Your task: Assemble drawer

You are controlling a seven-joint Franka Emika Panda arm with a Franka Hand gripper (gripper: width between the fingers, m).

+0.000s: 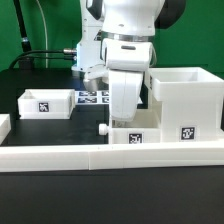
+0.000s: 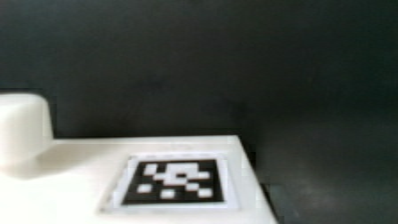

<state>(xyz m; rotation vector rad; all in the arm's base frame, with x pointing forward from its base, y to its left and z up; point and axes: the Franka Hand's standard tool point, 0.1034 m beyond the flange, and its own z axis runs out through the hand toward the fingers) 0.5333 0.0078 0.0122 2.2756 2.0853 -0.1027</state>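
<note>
The drawer's large cube-like housing [image 1: 186, 100] stands at the exterior view's right, open on top, with a tag low on its front. A shallow white tray [image 1: 133, 136] with a tag and a small knob [image 1: 103, 129] lies in front of the arm, beside the housing. A second tray [image 1: 45, 103] sits at the left. My gripper [image 1: 125, 118] hangs straight down at the near tray, its fingertips hidden behind the tray's wall. The wrist view shows a tagged white tray face [image 2: 178, 180] and its knob [image 2: 22, 135] close up, with no fingers in sight.
A long low white border rail [image 1: 100, 156] runs across the front. The marker board [image 1: 92, 97] lies flat behind the arm. Black cables trail at the back left. The table is black.
</note>
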